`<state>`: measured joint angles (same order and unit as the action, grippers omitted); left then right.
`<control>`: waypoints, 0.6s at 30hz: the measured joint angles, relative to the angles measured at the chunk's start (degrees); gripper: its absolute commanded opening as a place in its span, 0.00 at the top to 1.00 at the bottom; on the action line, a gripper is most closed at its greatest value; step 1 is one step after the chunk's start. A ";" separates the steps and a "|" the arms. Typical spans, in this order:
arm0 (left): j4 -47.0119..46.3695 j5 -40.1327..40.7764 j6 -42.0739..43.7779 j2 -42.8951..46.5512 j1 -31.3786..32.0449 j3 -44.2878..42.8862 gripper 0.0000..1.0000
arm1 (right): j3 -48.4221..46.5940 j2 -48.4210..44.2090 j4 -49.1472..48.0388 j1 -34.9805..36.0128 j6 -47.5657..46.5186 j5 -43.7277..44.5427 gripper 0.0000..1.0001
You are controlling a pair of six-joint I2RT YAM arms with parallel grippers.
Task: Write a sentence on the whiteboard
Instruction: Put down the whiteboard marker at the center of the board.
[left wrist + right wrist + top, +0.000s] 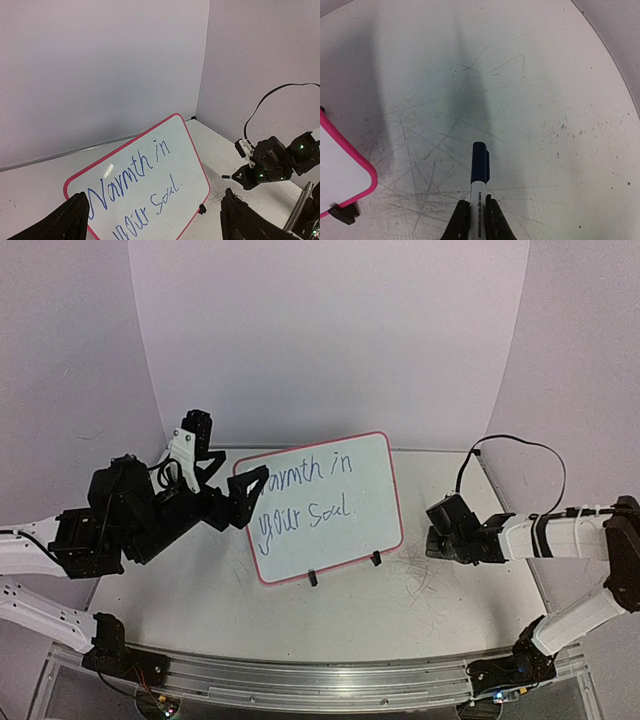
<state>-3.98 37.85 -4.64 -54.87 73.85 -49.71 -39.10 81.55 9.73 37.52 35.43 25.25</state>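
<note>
The whiteboard (345,535), pink-framed on a wire stand with black feet, stands tilted at the table's middle. The sentence (305,495) in blue script reads "Warmth in your soul." My left gripper (225,480) is open at the board's left edge. In the left wrist view its fingers (70,220) stand wide on either side of the whiteboard (192,167) and the sentence (135,177); I cannot tell whether they touch. To the right of the board my right gripper (437,540) hangs low over the table. It (476,215) is shut on a white marker (480,167) with its dark blue cap on.
The big tabletop (445,125) is scratched with grey marks around the marker. The board's pink corner and a black foot (342,212) lie left of my right gripper. A curved white backdrop closes the back and sides. An aluminium rail (320,680) runs along the near edge.
</note>
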 measured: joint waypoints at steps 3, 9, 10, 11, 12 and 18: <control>0.03 0.43 0.15 0.46 0.00 -0.02 0.08 | 1.83 2.33 -2.51 0.00 2.15 -1.38 0.88; 0.99 1.39 1.69 1.20 0.00 -0.23 0.07 | 4.64 2.59 -6.66 -0.04 4.13 -3.73 0.66; 1.26 1.69 2.00 1.29 0.00 -0.42 0.07 | 5.01 2.58 -6.64 -0.04 4.20 -4.28 0.63; 1.52 1.99 2.30 1.38 0.00 -0.62 0.06 | 5.39 2.57 -6.62 -0.04 4.28 -4.83 0.61; 1.55 2.38 2.63 1.38 0.00 -0.92 0.06 | 5.57 2.28 -6.46 -0.04 4.24 -5.34 0.58; 2.10 4.44 3.36 1.23 -0.03 -3.69 0.04 | 4.73 -6.59 -2.35 -0.04 3.17 -6.88 0.41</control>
<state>-1.88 42.29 -1.29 -53.64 73.82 -53.41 -34.37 74.96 7.39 37.47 38.60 18.36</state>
